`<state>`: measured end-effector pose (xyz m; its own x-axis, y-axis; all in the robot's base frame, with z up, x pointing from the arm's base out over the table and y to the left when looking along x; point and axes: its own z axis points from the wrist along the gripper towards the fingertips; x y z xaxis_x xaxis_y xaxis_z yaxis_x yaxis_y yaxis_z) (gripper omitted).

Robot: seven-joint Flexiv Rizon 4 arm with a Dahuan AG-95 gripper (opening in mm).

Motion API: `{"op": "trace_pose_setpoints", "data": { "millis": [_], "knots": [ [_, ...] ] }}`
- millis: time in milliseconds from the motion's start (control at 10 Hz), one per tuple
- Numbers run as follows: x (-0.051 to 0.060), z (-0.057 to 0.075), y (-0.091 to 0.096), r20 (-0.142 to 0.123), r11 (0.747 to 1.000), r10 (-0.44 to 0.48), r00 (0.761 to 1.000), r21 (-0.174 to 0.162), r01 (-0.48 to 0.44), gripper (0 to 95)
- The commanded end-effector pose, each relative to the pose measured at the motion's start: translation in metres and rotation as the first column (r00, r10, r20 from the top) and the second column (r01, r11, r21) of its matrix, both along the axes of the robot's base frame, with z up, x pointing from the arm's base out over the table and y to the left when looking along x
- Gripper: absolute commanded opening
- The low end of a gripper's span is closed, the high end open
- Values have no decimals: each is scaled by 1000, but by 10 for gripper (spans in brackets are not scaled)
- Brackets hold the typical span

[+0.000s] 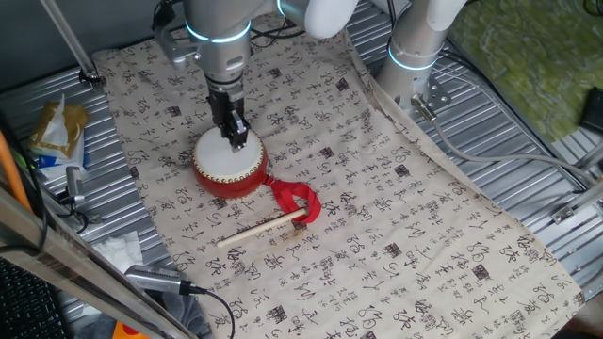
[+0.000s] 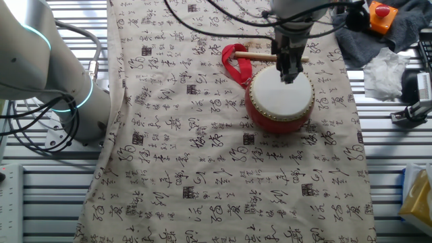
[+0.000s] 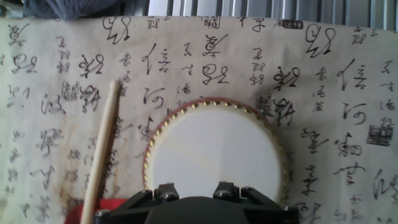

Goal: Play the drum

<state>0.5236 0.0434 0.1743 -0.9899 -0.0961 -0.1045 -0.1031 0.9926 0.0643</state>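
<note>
One drum (image 1: pixel 230 165) sits directly under the tool (image 1: pixel 235 139), whose fingers look pressed together, holding nothing. Stick (image 1: pixel 263 228) lies unused beside it. Striking step; next: short straight tap down onto the skin.

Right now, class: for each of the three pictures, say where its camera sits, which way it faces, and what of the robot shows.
One fixed view: high at one side, facing the arm's base; gripper over the drum.
The other fixed view: opposite side, looking down; gripper above the drum.
Hand view: on the hand, looking down; finger mounts only, drum below.
All share the drum and stick.
</note>
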Motion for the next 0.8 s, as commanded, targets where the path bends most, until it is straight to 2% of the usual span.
{"op": "trace_pose_setpoints", "data": {
  "millis": [100,300,400,700,800],
  "knots": [
    [-1,1,0,0,1000,-2,1000,0,2,380],
    [0,2,0,0,1000,9,1000,-11,-9,380],
    [-1,3,0,-6,1000,15,1000,-24,-15,380],
    [-1,3,0,-29,999,30,999,-33,-31,380],
    [-1,3,0,-29,999,25,999,-33,-26,380]
  ]
}}
